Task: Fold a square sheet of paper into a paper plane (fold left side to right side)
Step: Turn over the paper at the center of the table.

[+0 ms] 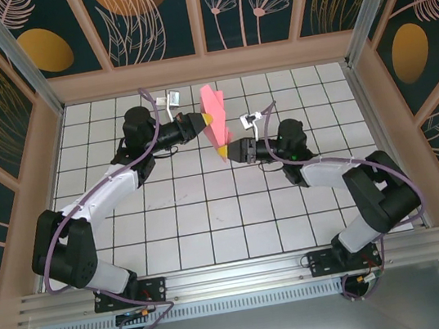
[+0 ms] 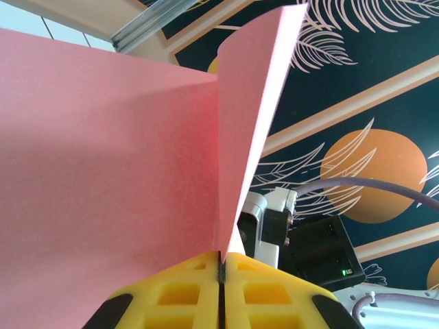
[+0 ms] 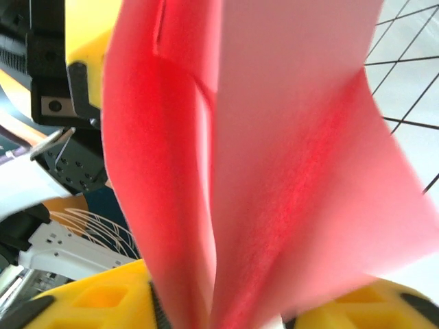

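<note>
White grid table [image 1: 211,215], floral walls [image 1: 148,18]. Folded pink paper [image 1: 213,109] is held upright in the air, upper centre of the top view. Left gripper [image 1: 207,121] is clamped on its edge. Paper sits between the part-spread fingers of right gripper [image 1: 223,154]; a grip cannot be told. Light, floppy, easily creased, so likely best pinched at the folded ridge.

Folded pink paper [image 3: 274,171] rose from between the yellow fingers [image 3: 103,301] of the right gripper [image 3: 219,312] — its layers splaying apart upward. Behind its upper-left edge sat the left gripper [image 3: 86,41]; the gridded table [image 3: 411,75] showed at right.
</note>
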Motion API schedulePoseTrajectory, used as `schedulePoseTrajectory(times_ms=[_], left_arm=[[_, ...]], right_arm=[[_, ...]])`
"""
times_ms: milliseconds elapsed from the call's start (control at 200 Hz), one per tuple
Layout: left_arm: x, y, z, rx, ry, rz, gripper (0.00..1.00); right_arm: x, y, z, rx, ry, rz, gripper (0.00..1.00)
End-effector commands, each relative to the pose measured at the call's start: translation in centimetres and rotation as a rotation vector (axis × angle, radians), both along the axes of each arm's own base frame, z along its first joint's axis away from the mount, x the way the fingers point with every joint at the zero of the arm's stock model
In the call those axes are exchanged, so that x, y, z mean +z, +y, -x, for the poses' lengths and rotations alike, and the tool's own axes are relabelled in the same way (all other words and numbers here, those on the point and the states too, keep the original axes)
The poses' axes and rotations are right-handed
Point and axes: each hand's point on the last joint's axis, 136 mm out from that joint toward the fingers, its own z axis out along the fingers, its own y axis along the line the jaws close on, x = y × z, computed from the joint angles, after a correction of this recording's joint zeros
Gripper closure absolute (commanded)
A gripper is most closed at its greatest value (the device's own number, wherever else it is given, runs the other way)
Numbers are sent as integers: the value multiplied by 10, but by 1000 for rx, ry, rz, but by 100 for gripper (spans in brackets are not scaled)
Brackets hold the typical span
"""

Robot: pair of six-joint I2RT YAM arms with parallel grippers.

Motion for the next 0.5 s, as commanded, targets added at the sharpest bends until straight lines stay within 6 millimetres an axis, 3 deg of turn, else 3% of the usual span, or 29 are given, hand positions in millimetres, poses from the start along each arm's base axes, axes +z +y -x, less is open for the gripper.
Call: schedulePoseTrajectory(times_ms=[0,190,350,495], left_arm=[[12,3,1,5,-32,27,87],[6,3,-2,13,-30,2,76],[5,9,-7,54,-58,-83,67],[10,34,-12,165,-102,-213,47]], right_arm=[[25,-7,-2,-28,-96,-40,63],[16,-9,-7,-57,-93,29,83],[2,-10,-12,-81,-81,122,89],[-16,-20,-25,-164,-78,295,90]])
